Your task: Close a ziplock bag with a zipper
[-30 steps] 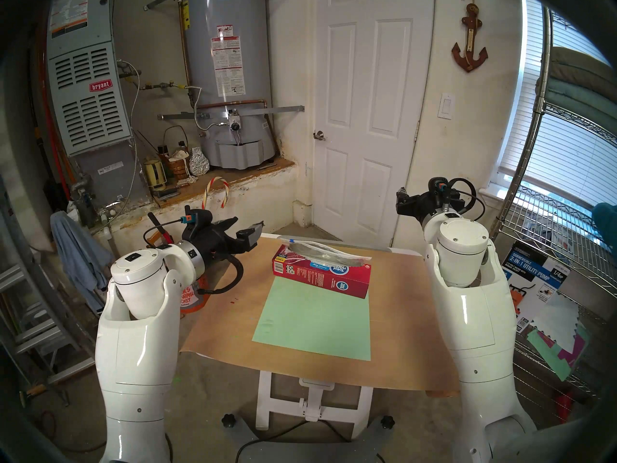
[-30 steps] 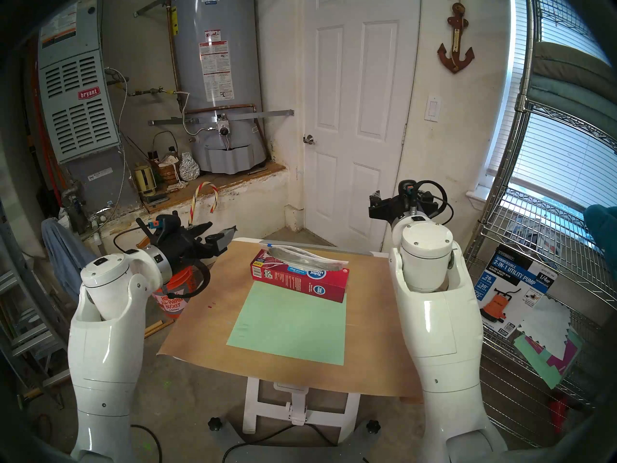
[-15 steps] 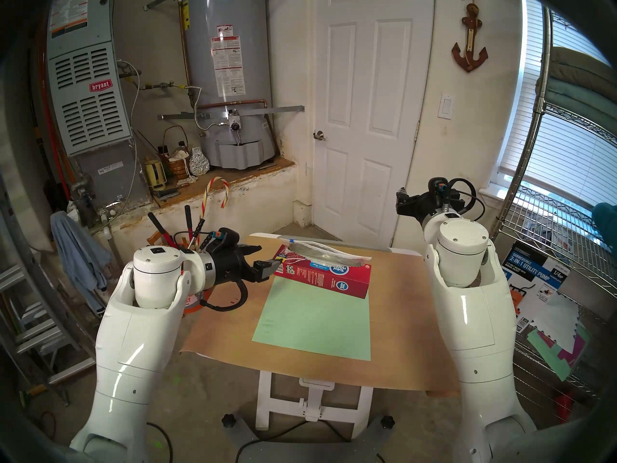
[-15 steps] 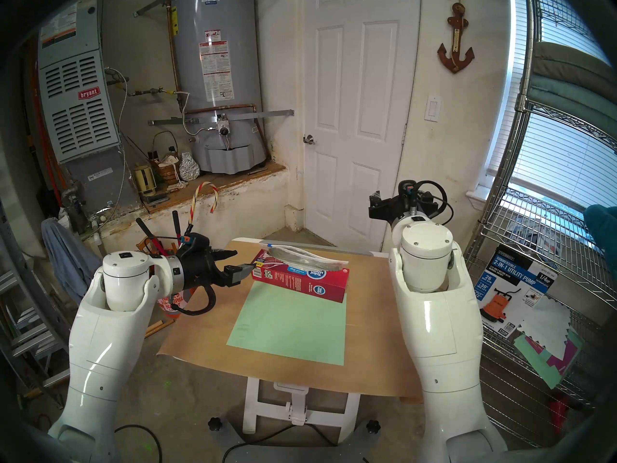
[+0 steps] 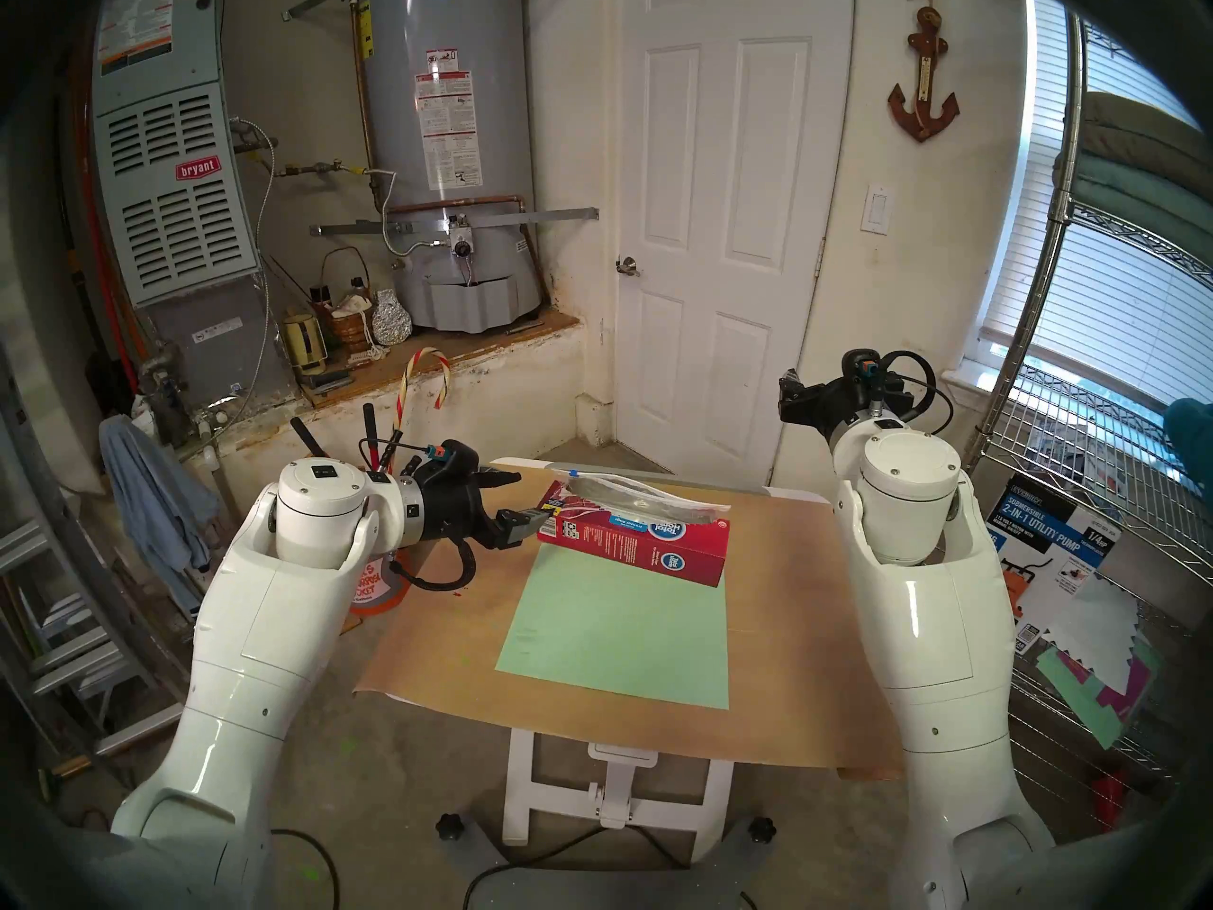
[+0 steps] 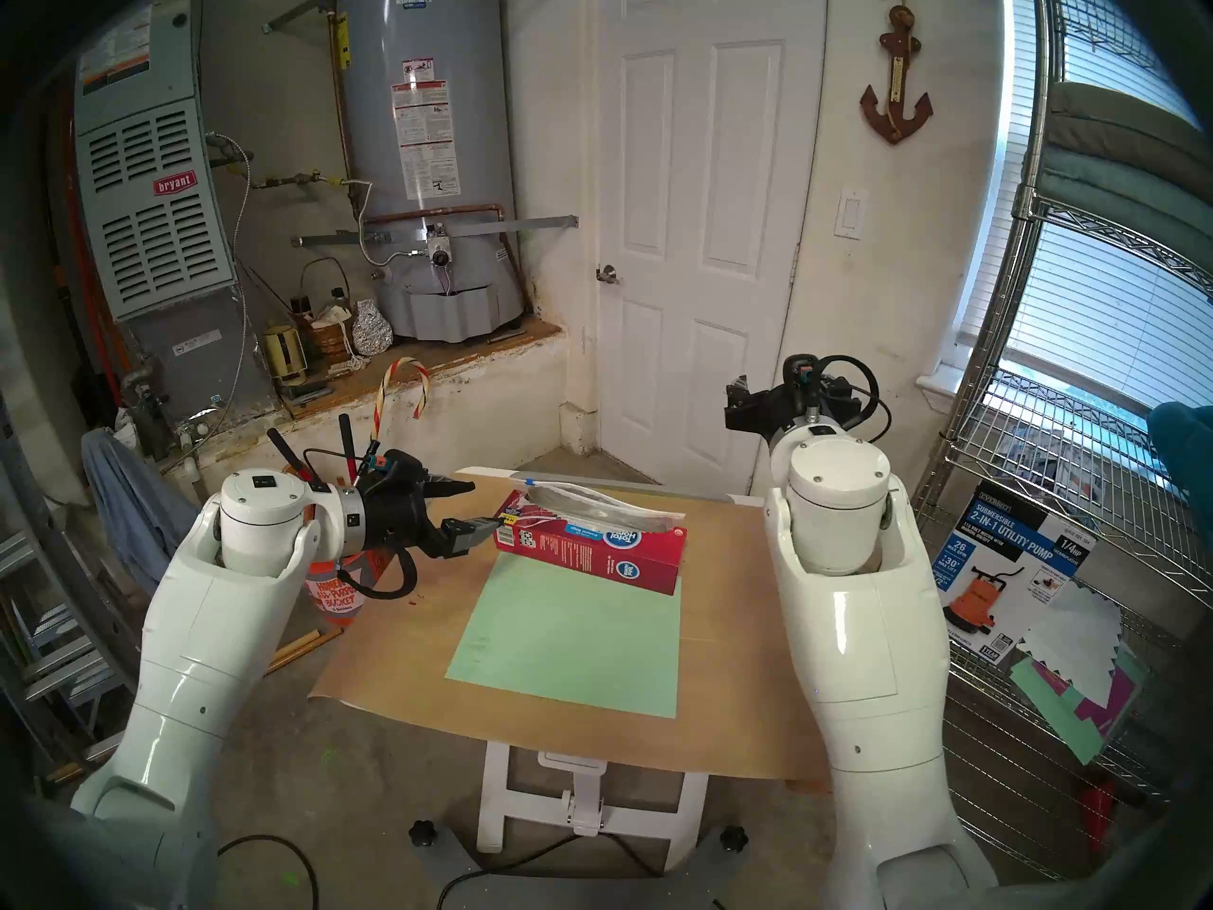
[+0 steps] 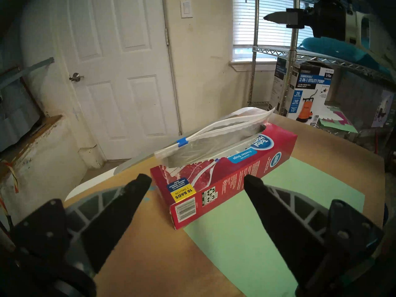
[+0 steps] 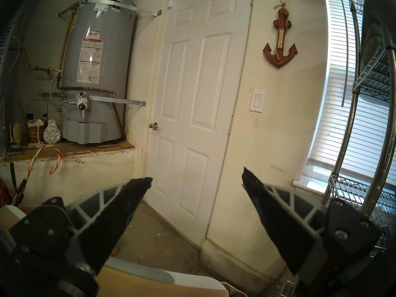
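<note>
Red box [image 5: 640, 542] lies flat on the brown table [image 5: 453, 633], its near long edge over the top of the green sheet [image 5: 617, 626]. Ziplock bag [image 5: 640, 498] sticks up out of the box's top slot, crinkled clear plastic with a white top strip running along the box length. Mouth of bag gapes open along most of the strip. Zipper [image 7: 182, 141], small blue slider, sits on the strip near the box's left end; also seen as a blue speck [image 5: 575, 473] above that end in the head view.

Left gripper [image 7: 197, 182] fingers spread apart, holding nothing, pointing at the box's left short end. Left wrist view: one fingertip just left of that box end, the other in front of the box's near long face; contact cannot be told. Zipper is above and beyond the fingertips, apart from them.

Right gripper [image 8: 197, 179] fingers spread apart, empty, raised well right of and beyond the box, facing the white door [image 8: 192, 118], well apart from the bag.
</note>
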Controlling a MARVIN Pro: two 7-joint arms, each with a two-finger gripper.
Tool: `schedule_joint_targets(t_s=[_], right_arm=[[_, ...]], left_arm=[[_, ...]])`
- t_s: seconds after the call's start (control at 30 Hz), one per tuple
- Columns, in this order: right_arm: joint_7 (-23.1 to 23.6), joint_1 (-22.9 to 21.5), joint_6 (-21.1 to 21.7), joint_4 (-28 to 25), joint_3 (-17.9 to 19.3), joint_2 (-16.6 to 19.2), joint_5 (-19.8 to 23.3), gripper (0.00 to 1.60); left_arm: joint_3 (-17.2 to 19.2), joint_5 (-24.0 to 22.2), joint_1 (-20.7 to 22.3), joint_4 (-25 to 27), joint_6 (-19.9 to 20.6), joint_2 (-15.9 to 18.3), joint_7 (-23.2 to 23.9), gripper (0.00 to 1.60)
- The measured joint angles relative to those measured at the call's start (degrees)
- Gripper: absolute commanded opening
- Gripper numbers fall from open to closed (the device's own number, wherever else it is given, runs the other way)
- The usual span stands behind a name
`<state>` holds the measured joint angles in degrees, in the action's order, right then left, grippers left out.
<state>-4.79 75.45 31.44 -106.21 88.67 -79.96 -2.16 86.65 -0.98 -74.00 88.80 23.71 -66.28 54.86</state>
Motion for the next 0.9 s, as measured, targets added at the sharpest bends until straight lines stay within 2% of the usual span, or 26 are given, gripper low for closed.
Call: schedule_joint_targets(t_s=[0.3,0.4,0.63,0.9], right_arm=[[-0.01,0.01,0.0,0.0,0.0,0.0,0.0,1.6],[-0.02,0.01,0.0,0.01,0.0,0.0,0.0,1.6],[-0.02,0.02,0.0,0.01,0.0,-0.01,0.0,1.6],[-0.03,0.02,0.0,0.02,-0.01,-0.01,0.0,1.6]], left_arm=[[-1.63,1.89,3.81,-5.53,-6.76,2.62,4.29,1.6],[-1.92,2.58,5.86,-8.87,-9.51,3.15,5.39,1.6],[-2.16,3.12,9.06,-14.17,-12.54,2.6,6.36,1.6],[-4.36,4.75,13.36,-20.14,-14.46,0.36,6.93,1.6]])
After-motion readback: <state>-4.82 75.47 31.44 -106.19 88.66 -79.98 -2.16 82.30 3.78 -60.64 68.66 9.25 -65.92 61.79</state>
